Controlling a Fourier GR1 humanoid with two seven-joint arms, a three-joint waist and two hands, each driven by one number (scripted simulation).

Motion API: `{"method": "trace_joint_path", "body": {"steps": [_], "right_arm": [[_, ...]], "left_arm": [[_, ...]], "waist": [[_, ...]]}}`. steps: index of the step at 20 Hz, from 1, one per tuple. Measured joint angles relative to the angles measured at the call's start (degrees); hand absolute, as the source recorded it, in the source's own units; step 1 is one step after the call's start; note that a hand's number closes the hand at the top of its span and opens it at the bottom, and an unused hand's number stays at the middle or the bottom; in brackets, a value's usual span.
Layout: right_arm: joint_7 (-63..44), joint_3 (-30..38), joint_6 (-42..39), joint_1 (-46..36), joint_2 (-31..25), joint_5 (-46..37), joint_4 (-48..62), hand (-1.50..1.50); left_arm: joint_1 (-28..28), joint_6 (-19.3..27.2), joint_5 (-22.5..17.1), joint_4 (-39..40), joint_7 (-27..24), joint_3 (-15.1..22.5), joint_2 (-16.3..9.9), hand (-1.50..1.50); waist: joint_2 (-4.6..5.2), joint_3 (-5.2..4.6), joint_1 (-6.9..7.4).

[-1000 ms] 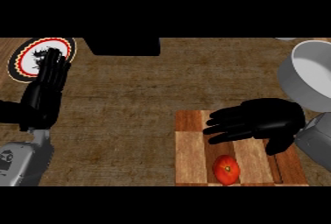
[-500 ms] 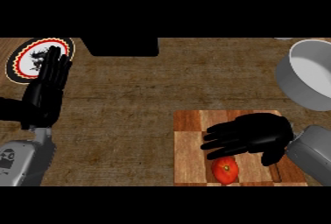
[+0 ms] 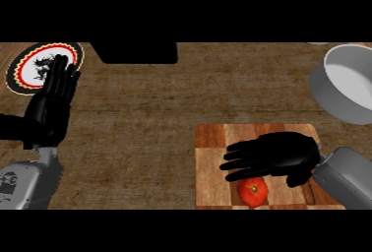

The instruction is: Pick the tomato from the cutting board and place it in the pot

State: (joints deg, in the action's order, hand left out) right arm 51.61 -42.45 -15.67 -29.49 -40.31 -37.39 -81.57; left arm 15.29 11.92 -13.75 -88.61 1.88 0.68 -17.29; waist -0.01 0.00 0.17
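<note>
R robot hand [image 3: 280, 156] hovers over cutting board [image 3: 212, 162], fingers spread wide, holding nothing. Tomato [image 3: 253, 191] sits just below-left of palm, toward robot; no clear long axis. L robot hand [image 3: 52, 101] well apart, open, resting.

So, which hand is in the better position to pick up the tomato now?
The right hand. It hovers open over the cutting board, just above the tomato. The left hand rests open at the far left, near the plate.

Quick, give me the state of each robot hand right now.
Left robot hand: open, fingers straight, resting near the plate, holding nothing.
Right robot hand: open, spread over the cutting board just above the tomato, holding nothing.
</note>
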Motion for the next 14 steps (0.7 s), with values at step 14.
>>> {"method": "trace_joint_path", "body": {"steps": [14], "right_arm": [[-0.41, -0.83, 0.87, 3.83, 9.48, -10.14, 3.27, -1.5]], "left_arm": [[1.56, -2.02, 1.36, 1.46, 0.43, -2.41, 1.45, 0.0]], "waist": [[-0.34, -0.42, 0.09]]}}
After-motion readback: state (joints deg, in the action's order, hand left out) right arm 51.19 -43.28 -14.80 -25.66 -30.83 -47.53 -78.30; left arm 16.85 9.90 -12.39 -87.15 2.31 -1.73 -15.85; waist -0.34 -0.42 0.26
